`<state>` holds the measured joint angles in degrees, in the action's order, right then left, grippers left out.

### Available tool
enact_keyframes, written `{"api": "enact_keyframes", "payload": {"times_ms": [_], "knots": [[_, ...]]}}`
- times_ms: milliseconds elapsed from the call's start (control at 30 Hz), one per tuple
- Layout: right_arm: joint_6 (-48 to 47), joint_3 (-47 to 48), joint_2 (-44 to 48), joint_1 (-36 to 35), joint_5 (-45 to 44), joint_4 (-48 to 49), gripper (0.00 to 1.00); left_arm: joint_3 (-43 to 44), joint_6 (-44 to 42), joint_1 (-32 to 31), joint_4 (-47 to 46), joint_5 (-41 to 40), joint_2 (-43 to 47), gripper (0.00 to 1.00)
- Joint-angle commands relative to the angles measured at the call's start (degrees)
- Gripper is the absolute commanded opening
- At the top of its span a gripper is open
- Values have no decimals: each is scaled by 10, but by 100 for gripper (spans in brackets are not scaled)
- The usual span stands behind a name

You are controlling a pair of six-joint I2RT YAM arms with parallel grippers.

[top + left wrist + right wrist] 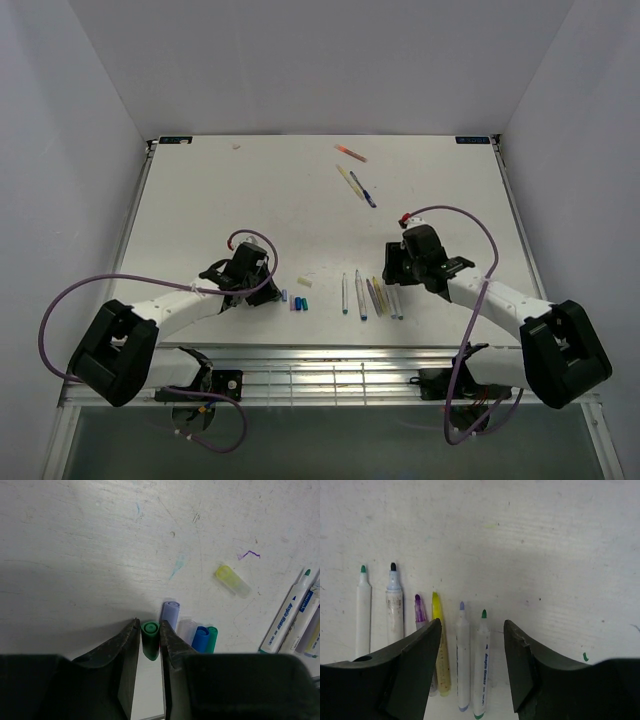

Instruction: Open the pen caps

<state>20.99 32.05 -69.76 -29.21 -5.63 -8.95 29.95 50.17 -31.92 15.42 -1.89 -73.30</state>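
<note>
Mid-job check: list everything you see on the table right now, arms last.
Green cap: one, dark green, between the fingers of the left pincer.
Loose caps: four, lilac, clear, blue, teal, clustered right beside it.
Yellow cap: one, pale yellow, lying apart from the cluster.
Row pens: six, uncapped, mostly white barrels, one yellow, under the right pincer.
Far pens: two or three, orange, yellow, blue, far middle of the table.
Table: one, white, scuffed.
Left pincer: closed on the green cap.
Right pincer: open, empty, above the row.
</note>
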Motion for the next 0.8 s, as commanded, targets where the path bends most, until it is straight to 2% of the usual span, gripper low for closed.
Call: {"api": "enact_keyframes", "payload": {"times_ms": [0,167,367,567,767], "knots": [[-39,87,-41,5,-15,18,60,-12,-1,3,16,-3,17,35],[-78,192,-145,8,-14,18,65,-14,0,3,14,0,16,40],[-128,344,-272,37,0,15,66,-12,-1,3,5,7,5,42],[-179,511,-406,69,24,-12,61,-14,2,3,2,13,11,43],[-196,618,-514,95,50,-39,55,-10,3,3,2,18,44,43]]}}
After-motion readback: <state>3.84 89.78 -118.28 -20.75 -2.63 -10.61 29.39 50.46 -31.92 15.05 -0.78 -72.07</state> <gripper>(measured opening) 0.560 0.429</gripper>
